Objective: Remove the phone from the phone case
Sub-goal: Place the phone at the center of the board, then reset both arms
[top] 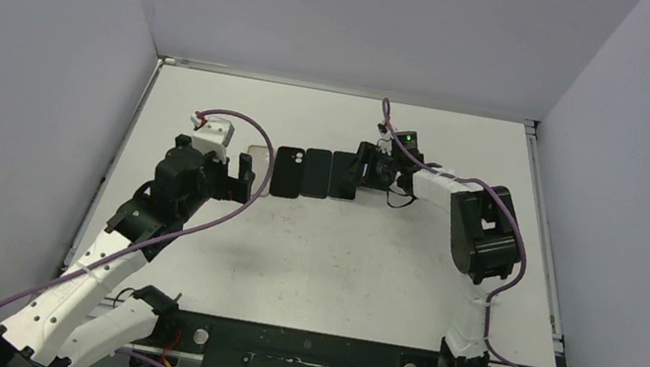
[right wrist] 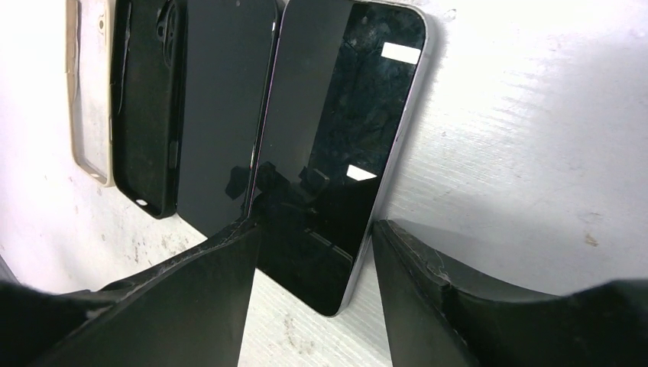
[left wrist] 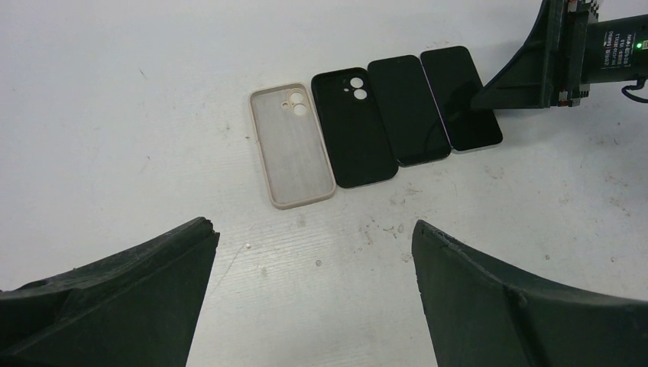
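Right pincer (right wrist: 313,245) covers the near end of the silver-edged phone (right wrist: 336,138); contact unclear. Beige case (right wrist: 88,92) cut by frame edge. Overhead: phones perhaps too small to distinguish.

Lighting even, diffuse, from overhead; all three views bright. Counter (top: 310,251) reads near-white, mildly overexposed in the right wrist view, where surface texture washes out at the left. Shadows soft: faint grey smear under the left arm in the top view. Glare: two small white rectangular reflections on the phone screen (right wrist: 336,153), plus dark mirrored shapes of the right claw (right wrist: 313,237). Left claw (left wrist: 313,283) fingers soft, out of focus at the frame's bottom edge. Top view sharp throughout.
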`<state>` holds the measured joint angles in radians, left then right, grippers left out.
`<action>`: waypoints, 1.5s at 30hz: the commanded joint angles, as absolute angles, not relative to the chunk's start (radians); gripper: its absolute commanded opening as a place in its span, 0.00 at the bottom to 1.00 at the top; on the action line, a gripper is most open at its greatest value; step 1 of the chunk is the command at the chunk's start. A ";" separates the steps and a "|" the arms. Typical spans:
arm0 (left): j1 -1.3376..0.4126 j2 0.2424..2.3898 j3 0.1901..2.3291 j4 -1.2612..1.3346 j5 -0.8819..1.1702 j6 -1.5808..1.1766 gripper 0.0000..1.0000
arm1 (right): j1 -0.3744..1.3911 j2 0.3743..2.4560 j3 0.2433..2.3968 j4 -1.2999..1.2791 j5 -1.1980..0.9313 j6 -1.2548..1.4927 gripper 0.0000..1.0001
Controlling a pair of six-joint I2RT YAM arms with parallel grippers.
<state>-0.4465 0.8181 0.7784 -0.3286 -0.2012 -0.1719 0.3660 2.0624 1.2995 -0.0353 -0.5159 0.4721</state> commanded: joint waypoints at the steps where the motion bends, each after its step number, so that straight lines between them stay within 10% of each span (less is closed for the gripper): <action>1: -0.453 0.798 0.777 -0.308 -0.198 -0.161 0.97 | 0.382 2.060 1.281 -0.038 -0.548 0.487 0.57; 17: -0.458 0.687 0.819 -0.324 -0.238 -0.172 0.97 | 0.329 1.435 1.002 -0.087 -0.177 0.335 0.99; 32: -0.460 0.293 0.781 -0.408 -0.376 -0.173 0.97 | 0.323 0.499 0.723 -0.316 0.307 0.245 1.00; 45: -0.472 0.079 0.629 -0.390 -0.509 -0.201 0.97 | 0.324 0.289 0.641 -0.340 0.333 0.209 1.00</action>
